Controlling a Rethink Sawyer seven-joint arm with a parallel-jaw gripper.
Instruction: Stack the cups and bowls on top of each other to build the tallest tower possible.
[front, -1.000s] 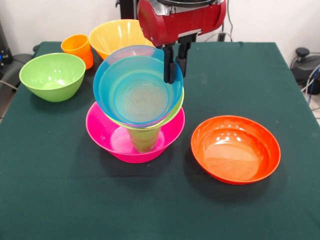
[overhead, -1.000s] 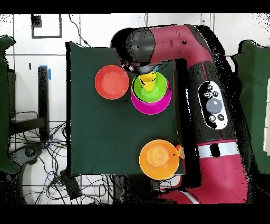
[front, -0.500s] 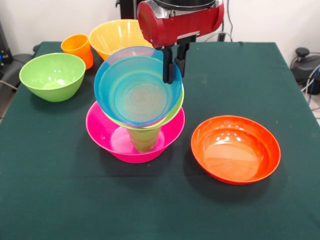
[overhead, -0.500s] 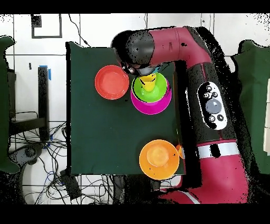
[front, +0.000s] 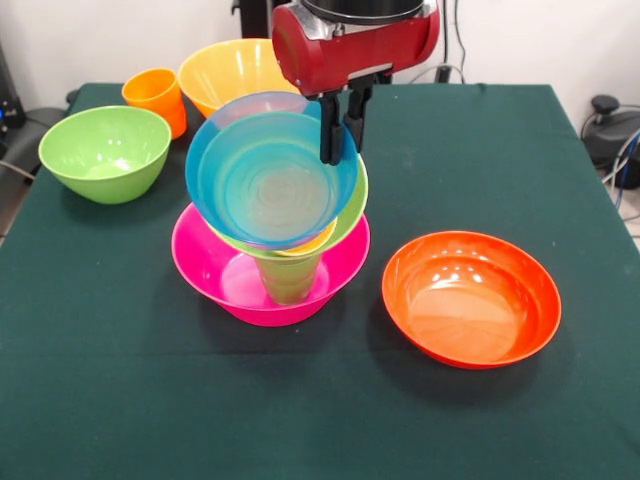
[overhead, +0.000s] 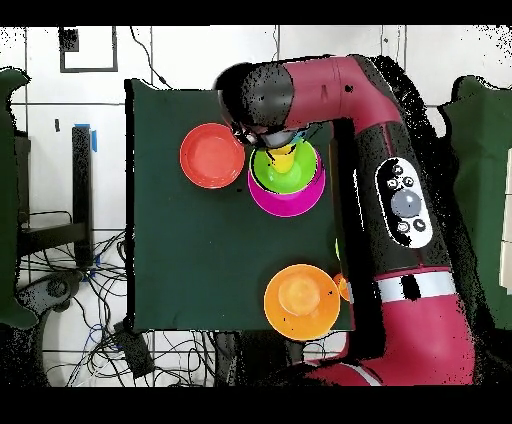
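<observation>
Tilted blue bowl (front: 268, 178) atop tower, rim between tool (front: 338, 128) fingers

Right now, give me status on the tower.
Gripper shut on blue bowl rim. Blue bowl tilted atop tower, pink bowl at base. Red-orange bowl apart, not obstructing.

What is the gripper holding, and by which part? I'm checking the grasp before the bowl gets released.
The gripper pinches the translucent blue bowl by its rim, on the upper side nearest the arm; the bowl tilts atop the tower.
</observation>
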